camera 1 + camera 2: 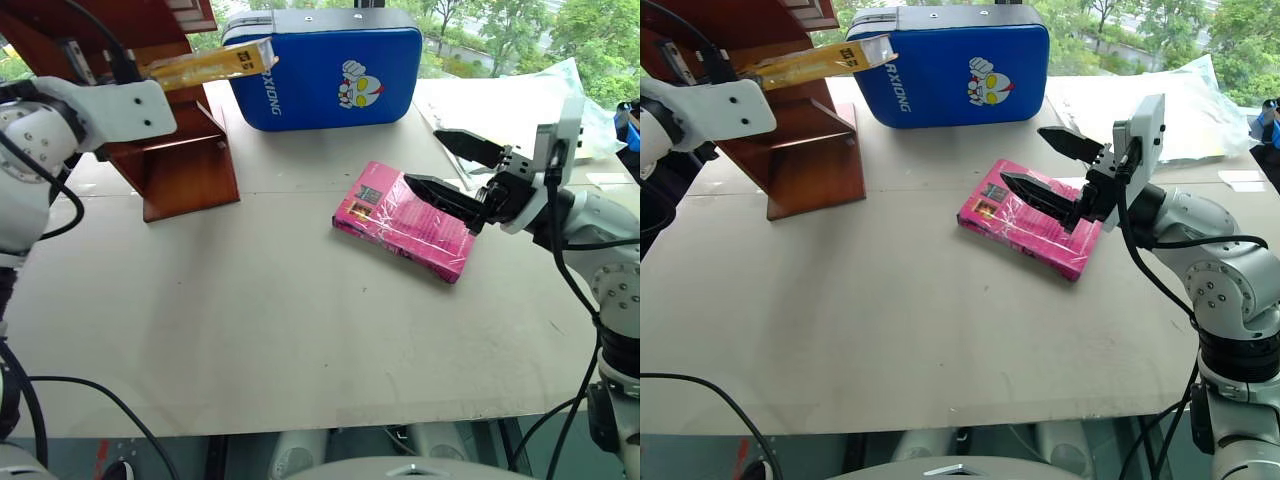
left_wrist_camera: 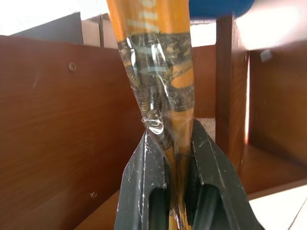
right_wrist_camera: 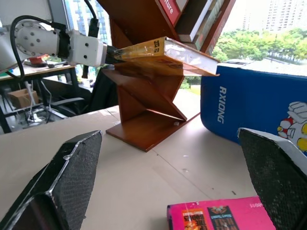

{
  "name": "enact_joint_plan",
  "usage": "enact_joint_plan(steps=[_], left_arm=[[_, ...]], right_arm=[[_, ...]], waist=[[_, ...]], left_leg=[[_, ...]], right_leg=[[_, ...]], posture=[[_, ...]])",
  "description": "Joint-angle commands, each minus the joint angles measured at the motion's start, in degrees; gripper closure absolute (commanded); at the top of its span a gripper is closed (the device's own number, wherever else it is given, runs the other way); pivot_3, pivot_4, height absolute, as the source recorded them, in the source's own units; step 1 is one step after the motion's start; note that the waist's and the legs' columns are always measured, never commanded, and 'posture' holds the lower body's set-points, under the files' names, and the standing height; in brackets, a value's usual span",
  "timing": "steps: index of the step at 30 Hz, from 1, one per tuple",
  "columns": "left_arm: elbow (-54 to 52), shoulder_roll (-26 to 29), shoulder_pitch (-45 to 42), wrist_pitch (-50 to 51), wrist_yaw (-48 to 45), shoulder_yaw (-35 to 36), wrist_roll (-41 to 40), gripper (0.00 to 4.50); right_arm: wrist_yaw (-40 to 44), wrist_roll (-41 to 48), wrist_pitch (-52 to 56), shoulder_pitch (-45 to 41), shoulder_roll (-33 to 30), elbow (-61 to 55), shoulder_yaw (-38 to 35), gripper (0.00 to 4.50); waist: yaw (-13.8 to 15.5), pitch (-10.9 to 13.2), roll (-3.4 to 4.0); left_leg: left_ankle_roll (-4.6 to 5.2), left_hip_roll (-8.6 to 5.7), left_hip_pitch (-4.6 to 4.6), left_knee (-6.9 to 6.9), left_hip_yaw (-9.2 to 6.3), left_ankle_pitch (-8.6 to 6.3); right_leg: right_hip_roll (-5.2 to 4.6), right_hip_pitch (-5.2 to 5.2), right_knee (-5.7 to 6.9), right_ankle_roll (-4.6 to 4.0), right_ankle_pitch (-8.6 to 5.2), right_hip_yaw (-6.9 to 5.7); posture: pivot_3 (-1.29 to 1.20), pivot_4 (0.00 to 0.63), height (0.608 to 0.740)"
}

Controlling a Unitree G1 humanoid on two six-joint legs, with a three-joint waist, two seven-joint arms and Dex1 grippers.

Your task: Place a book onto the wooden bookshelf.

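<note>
The book, yellow-orange in shiny wrap, is held in the air, roughly level and edge-on, against the upper part of the wooden bookshelf. My left gripper is shut on one end of the book, and the other end sticks out toward the blue case. From the right wrist view, the book lies across the bookshelf's slanted boards; I cannot tell whether it rests on them. My right gripper is open and hovers over the magenta-pink book, holding nothing.
A blue zip case stands at the back of the table, just right of the bookshelf. A crumpled clear plastic sheet lies at the back right. The pink book lies flat right of centre.
</note>
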Motion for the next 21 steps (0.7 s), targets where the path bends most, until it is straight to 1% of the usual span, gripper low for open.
enact_joint_plan(steps=[1, 10, 14, 18, 21], left_arm=[[1.1, 1.8, -0.8, 0.5, -1.6, 3.2, 1.7, 4.48], [-1.6, 1.0, 0.9, 11.4, -9.8, 3.4, 4.2, 4.48], [-1.4, 1.1, 0.5, 12.3, -10.5, 3.3, 5.5, 4.48], [-1.5, 0.8, 0.2, 14.0, -10.9, 3.7, 6.2, 2.74], [-1.9, 1.7, 0.1, 13.7, -10.6, 4.6, 6.1, 1.25]], right_arm=[[-2.4, 1.7, 1.9, -1.9, -0.7, -3.5, -1.2, 0.0], [-4.9, 1.9, 3.1, -1.8, -0.8, -4.6, -2.0, 0.0], [-5.3, 1.9, 2.9, -1.3, -0.6, -4.6, -2.2, 0.0], [-5.1, 1.6, 2.6, -0.7, -0.6, -4.5, -2.3, 0.0], [-5.1, 1.5, 2.4, -0.3, -0.7, -4.6, -2.4, 0.0]], waist=[[0.0, 0.0, 0.0], [-0.7, 0.0, 0.0], [-1.6, 0.0, 0.0], [-1.6, 0.0, 0.0], [-1.4, 0.0, -0.01]], left_leg=[[0.0, 0.0, 0.0, 0.0, -0.01, 0.0], [0.0, 0.01, 0.04, 0.04, 0.05, 0.0], [0.0, 0.01, 0.07, 0.04, 0.1, 0.0], [0.0, 0.03, 0.09, 0.04, 0.1, 0.0], [0.0, 0.03, 0.07, 0.05, 0.09, 0.0]], right_leg=[[0.01, -0.03, 0.06, 0.0, 0.0, 0.0], [0.02, -0.05, 0.22, 0.0, 0.0, 0.05], [0.03, -0.07, 0.26, 0.0, 0.0, 0.11], [0.08, -0.09, 0.32, 0.0, 0.0, 0.15], [0.08, -0.09, 0.32, 0.0, 0.0, 0.14]], posture=[[0.0, 0.15, 0.74], [0.0, 0.15, 0.74], [0.0, 0.15, 0.74], [0.0, 0.15, 0.74], [0.0, 0.15, 0.74]])
